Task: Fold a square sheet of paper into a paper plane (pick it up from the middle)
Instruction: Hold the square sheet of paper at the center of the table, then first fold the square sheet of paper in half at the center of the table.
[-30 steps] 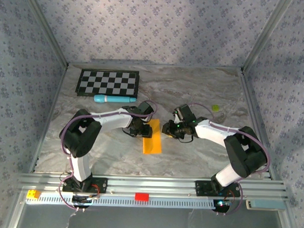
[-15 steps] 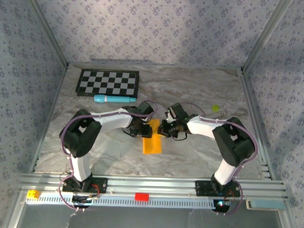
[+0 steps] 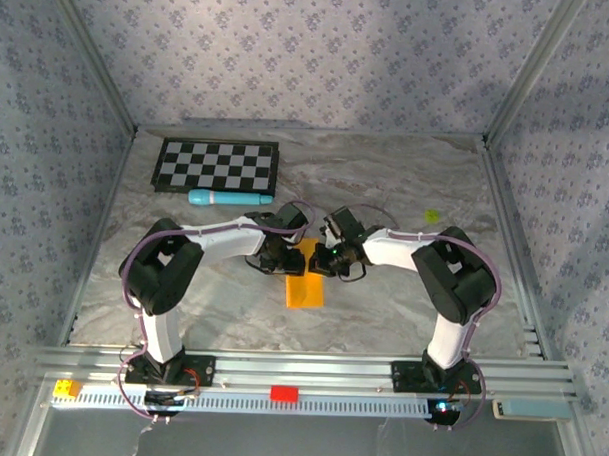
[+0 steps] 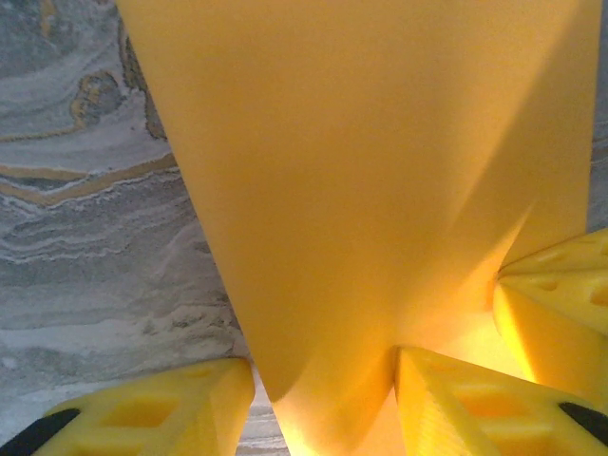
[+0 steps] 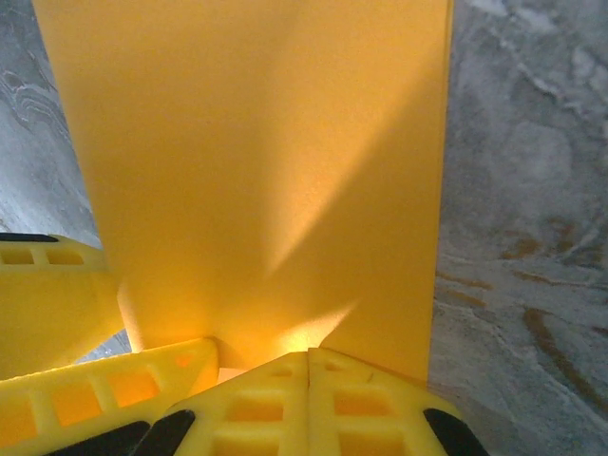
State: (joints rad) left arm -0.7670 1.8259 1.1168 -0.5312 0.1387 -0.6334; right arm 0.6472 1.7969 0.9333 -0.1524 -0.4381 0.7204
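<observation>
The paper [image 3: 304, 285] at frame centre looks mid-fold. Your right end effector [image 5: 309, 375] is closed at its middle; the left end effector [image 4: 323, 413] straddles it, jaws apart. Next, you likely press the crease.

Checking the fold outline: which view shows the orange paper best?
Top external: the orange paper shows with much of its outline, a narrow folded strip on the table. Both wrist views give only a close-up of its surface, with the outline cut off.
</observation>
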